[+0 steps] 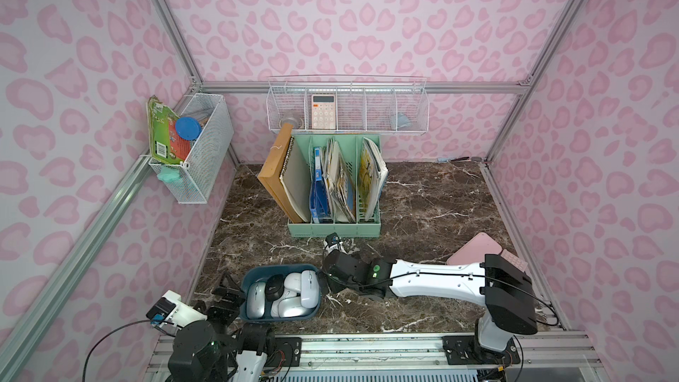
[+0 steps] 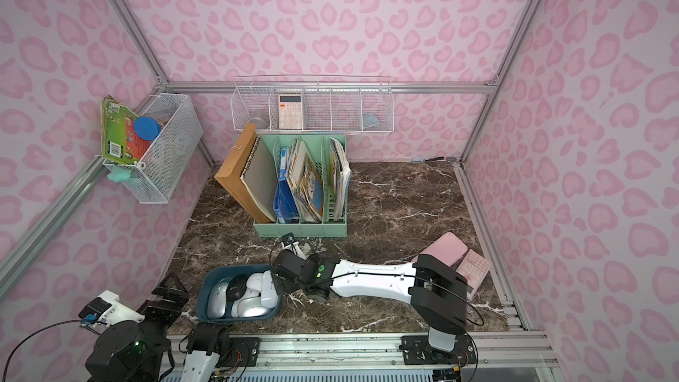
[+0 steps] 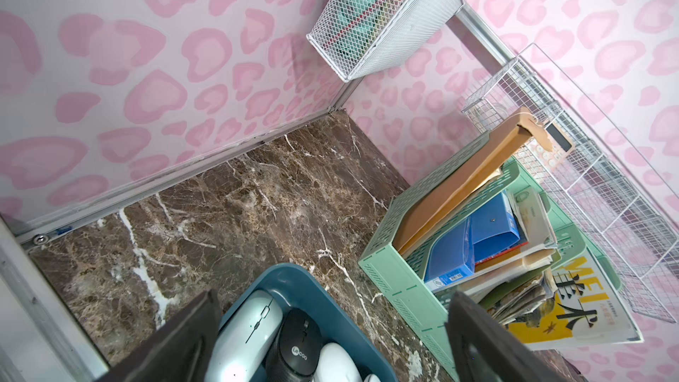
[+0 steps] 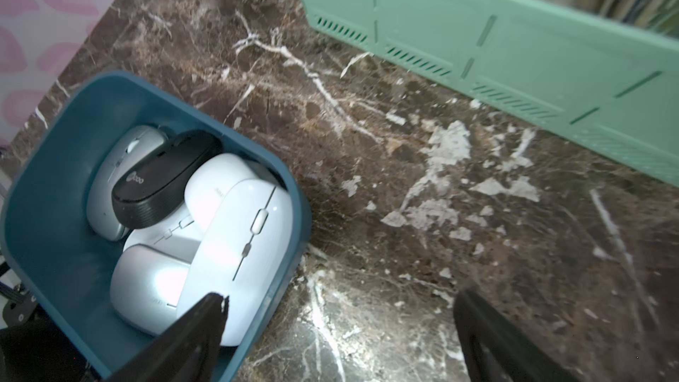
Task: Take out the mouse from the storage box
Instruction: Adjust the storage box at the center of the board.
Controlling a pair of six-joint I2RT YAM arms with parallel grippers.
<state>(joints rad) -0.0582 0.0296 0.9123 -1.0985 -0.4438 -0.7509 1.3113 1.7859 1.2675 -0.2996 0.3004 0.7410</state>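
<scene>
nothing out yet: mice (image 4: 242, 251) lie piled in the storage box (image 4: 47, 214) on the tabletop (image 1: 422, 207), right gripper (image 4: 340, 297) wide open, empty, poised over its rim; left gripper (image 3: 332, 297) open, empty, just beside.

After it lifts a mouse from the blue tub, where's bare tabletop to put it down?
Bare marble lies between the storage box and the green file holder, and wider between that holder, the right wall and the pink pad. Crowded: the box itself, packed with mice.
</scene>
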